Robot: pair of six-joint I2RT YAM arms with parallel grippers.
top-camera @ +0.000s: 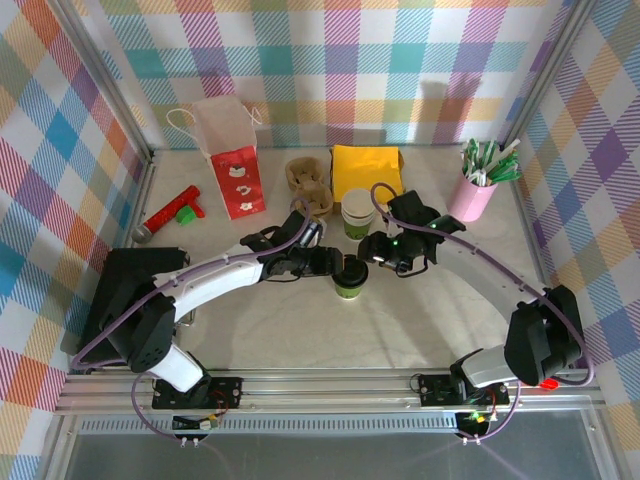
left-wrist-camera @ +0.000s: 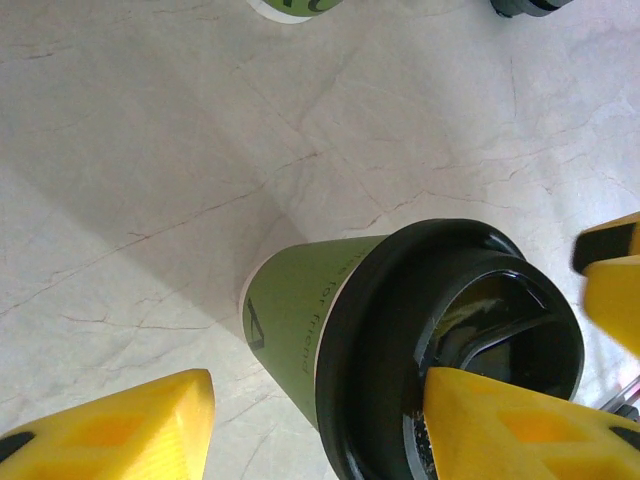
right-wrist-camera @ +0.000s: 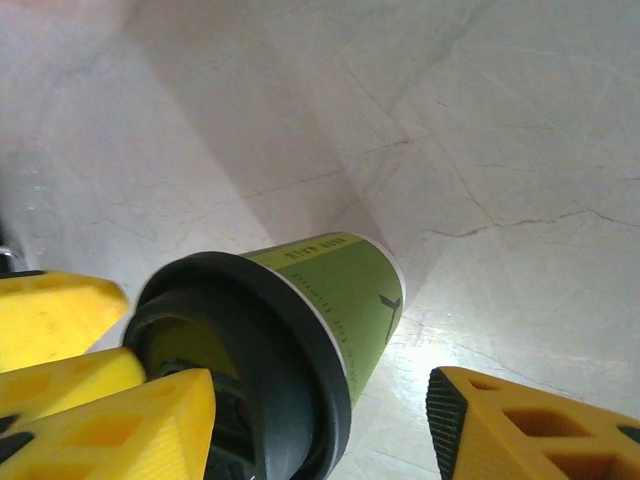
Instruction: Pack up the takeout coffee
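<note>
Half open, my left gripper (left-wrist-camera: 318, 390) straddled the takeout coffee (top-camera: 350, 280) from the left. One finger sat clear of the green wall with bare table showing between. The other was up by the black lid (left-wrist-camera: 450, 300), and I could not tell whether it touched. My right gripper (right-wrist-camera: 322, 395) was spread just as wide from the opposite side, its far finger well clear of the cup. Neither held anything. The coffee stood upright, as far as the top view showed, near the middle of the table (top-camera: 430, 320) between my two wrists.

I judged that both tools crowded one cup because the grasp was being settled. Only one needed to close, and yellow fingers from both sides sat close together by the lid, so the other would have to give way. The lid's rim overhung the paper wall, which made a pinch on the wall below it look the safer hold.

Just behind the cup stood the stack of lidless cups (top-camera: 357, 212). Farther back on the left were the cardboard carrier (top-camera: 308, 182) and the red-and-white paper bag (top-camera: 233, 165). Toward the near rail the table was bare, so a straight lift before any swing seemed the cleanest way out.
</note>
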